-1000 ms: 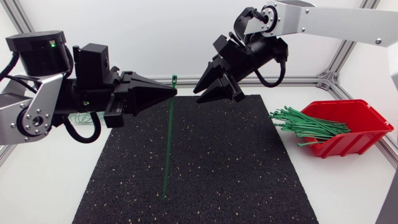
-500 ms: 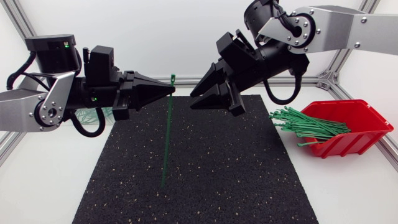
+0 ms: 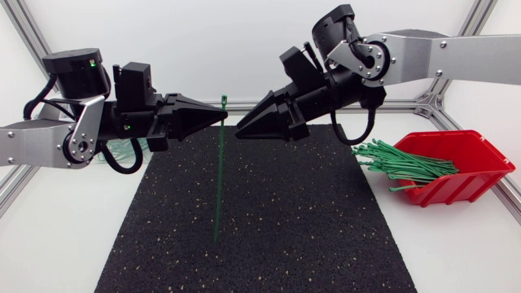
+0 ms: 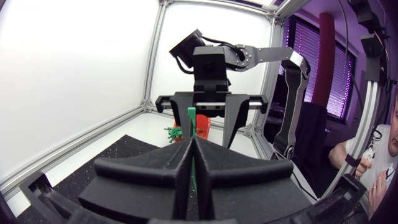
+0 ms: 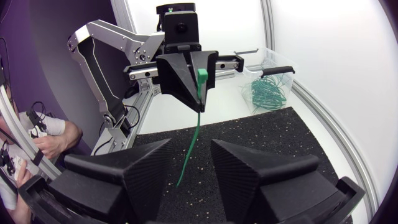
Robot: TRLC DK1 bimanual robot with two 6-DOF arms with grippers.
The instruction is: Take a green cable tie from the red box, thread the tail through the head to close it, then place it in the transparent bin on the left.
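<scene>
Since a second ago the right arm has swung down and leftward, so the right gripper [image 5: 189, 155] now lies flatter and points its tips at the left one, close beside it but not touching. The left arm has slid a little toward the middle, and the tie's tail has risen slightly.

The left arm reaches in level over the black mat's [image 3: 309, 220] far edge. The left gripper [image 3: 221, 116] is pinched tight on the green cable tie [image 3: 220, 175] just under its head [image 3: 225, 101]. The strap hangs straight down, with its tip near or on the mat.

The right arm's fingers [image 5: 249, 165] stand apart with nothing between them, and the tie hangs ahead of the gap.

More green ties [image 3: 403, 163] spill from the red box [image 3: 480, 159] at the right. The transparent bin [image 5: 273, 65] sits behind the left arm with looped ties inside.
</scene>
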